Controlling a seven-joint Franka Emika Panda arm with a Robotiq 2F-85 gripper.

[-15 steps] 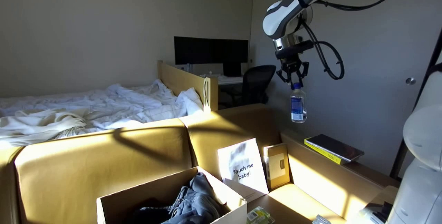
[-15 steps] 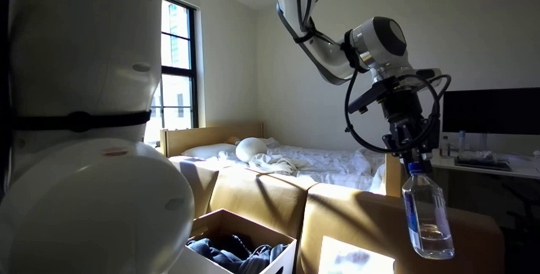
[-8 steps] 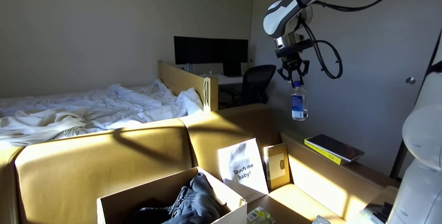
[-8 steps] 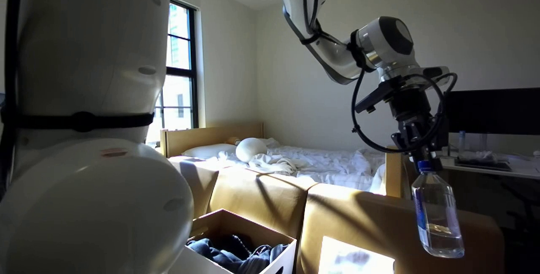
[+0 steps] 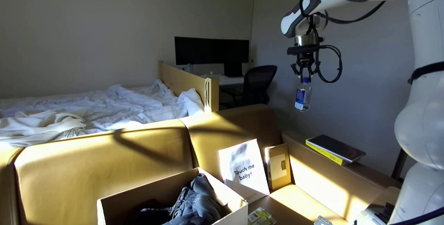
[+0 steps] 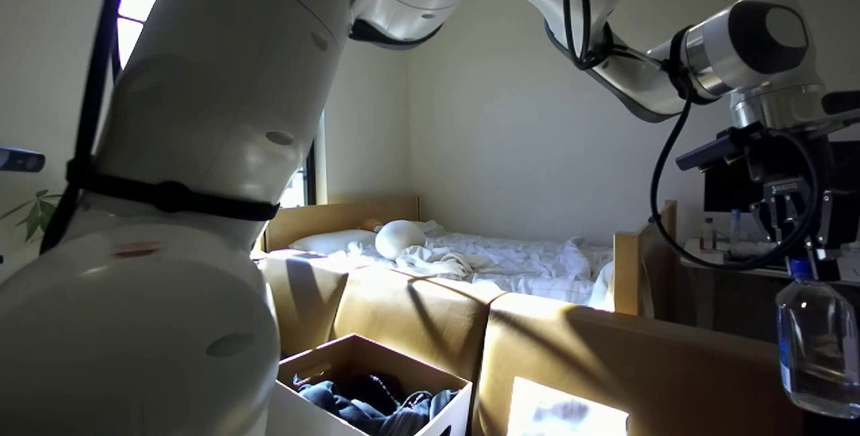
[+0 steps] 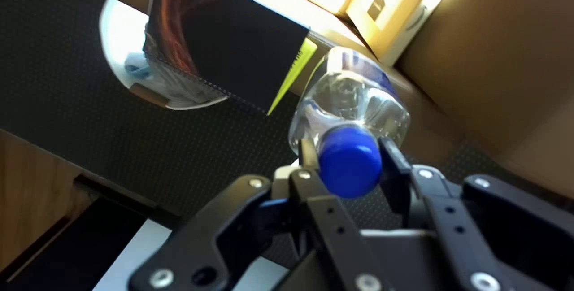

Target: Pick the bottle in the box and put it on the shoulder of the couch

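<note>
In an exterior view I have the yellow couch (image 5: 104, 159), its backrest (image 5: 222, 128) and armrest (image 5: 322, 169) lit in patches. In front of the backrest is the box (image 5: 152, 193) with dark clothes (image 5: 201, 200) in it, then the white card (image 5: 241, 169), tilted back, and a dark-covered book (image 5: 334, 147) lying on the armrest. My gripper (image 7: 350, 154) has its fingers (image 7: 308, 154) pinching the bottle (image 5: 302, 96) at the blue cap (image 7: 350, 170); the bottle hangs in the air, slightly tilted, and I can't tell whether it is straight above the armrest.

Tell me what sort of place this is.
Probably someone's bedroom or studio flat, judging by the bed with rumpled white sheets, the mustard-yellow couch and the wide black monitor.
</note>
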